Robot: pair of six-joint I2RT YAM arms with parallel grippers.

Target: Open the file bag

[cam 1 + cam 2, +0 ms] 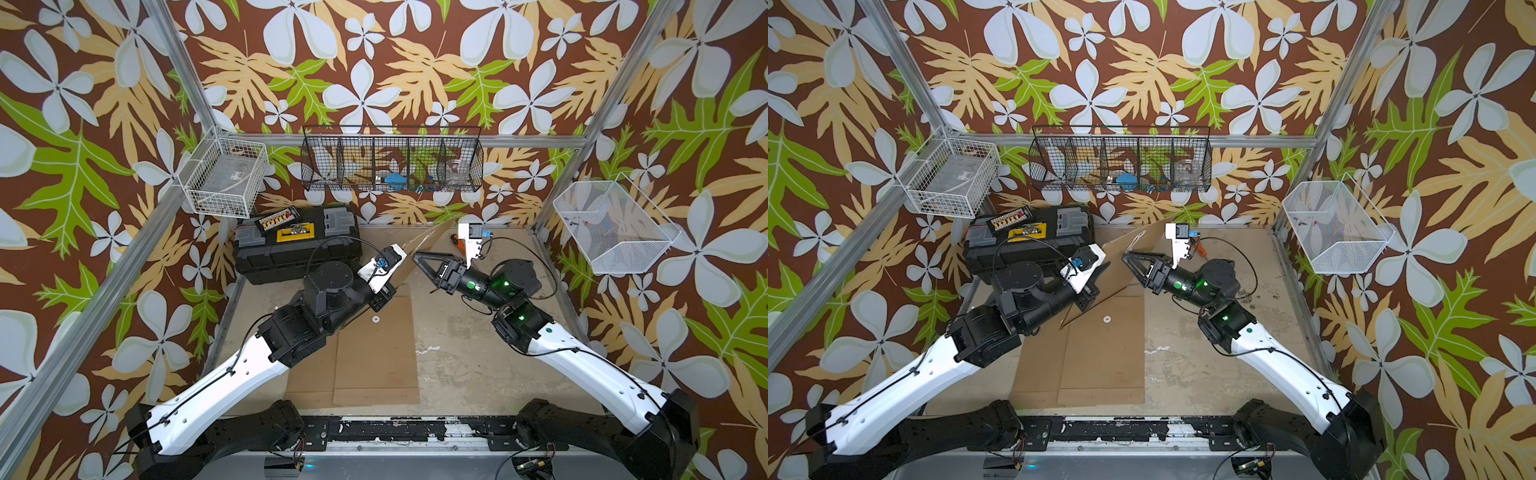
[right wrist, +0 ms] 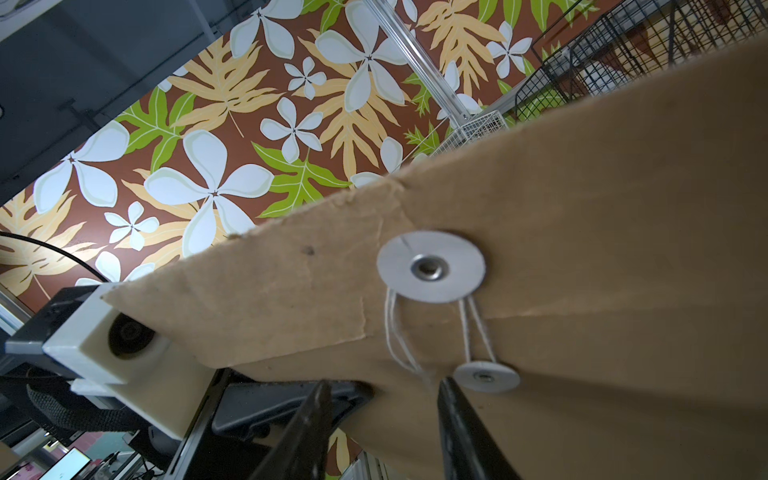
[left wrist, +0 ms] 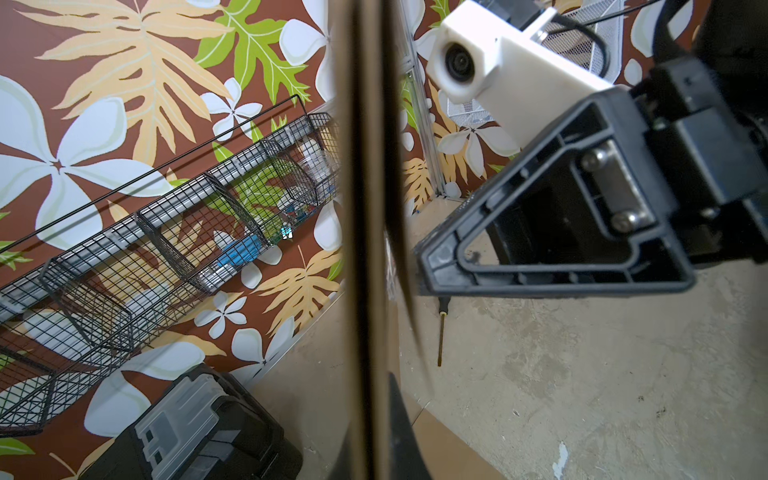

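Flowered walls (image 1: 374, 62) surround a scuffed table (image 1: 457, 365). The left gripper (image 1: 384, 296) is clamped on the file bag (image 2: 582, 208), which stands on edge between the arms. The right gripper (image 2: 384, 388), jaws apart, sits at the bag's string clasp (image 2: 430, 266).

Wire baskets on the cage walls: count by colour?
White: 2, the grid basket and the fine-mesh basket
Black: 1, the divided basket
Total: 3

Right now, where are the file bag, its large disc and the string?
file bag (image 2: 623, 199), right wrist view, plain brown face.
large disc (image 2: 430, 268), right wrist view, metal rivet.
string (image 2: 464, 332), right wrist view, several strands, some slack.
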